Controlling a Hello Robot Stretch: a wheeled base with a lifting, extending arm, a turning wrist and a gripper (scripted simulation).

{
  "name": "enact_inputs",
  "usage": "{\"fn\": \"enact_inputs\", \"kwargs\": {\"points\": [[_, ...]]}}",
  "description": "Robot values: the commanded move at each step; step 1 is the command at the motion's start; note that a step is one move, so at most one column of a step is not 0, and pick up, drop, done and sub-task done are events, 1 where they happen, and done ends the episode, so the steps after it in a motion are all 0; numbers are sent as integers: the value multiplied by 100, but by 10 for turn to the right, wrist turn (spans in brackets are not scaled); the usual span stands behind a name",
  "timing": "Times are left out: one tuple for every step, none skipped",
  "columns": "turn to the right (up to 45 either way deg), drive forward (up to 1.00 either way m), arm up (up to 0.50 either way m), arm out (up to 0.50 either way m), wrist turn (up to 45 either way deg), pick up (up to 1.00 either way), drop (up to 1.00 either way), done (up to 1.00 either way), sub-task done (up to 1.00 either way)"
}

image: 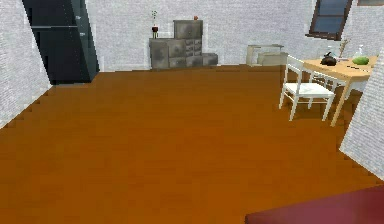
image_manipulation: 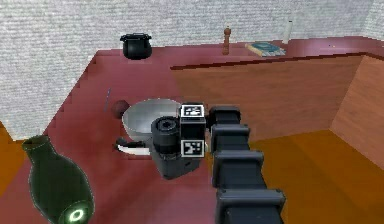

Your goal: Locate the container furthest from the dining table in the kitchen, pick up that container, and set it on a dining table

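Observation:
A round grey metal container (image_manipulation: 150,112) sits on the dark red countertop (image_manipulation: 100,80) in the arm side view. My gripper (image_manipulation: 162,138) is right in front of that container, at the end of the dark arm (image_manipulation: 235,170). I cannot tell whether it holds anything. A black pot (image_manipulation: 136,46) stands farther out on the same counter. In the forward view, a light wooden dining table (image: 337,70) stands at the right by the wall. A green bowl (image: 361,61) and a dark object (image: 328,59) are on it, and a white chair (image: 305,90) is in front.
A dark green bottle (image_manipulation: 57,185) stands at the counter's near left. A pepper mill (image_manipulation: 229,40) and a book (image_manipulation: 264,47) are at the far side. Across the open brown floor (image: 150,140) are a dark fridge (image: 62,40) and grey cabinets (image: 185,48).

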Motion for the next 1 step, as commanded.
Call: {"fn": "enact_inputs", "kwargs": {"points": [[0, 0, 2, 0, 0, 0, 0, 0, 0]]}}
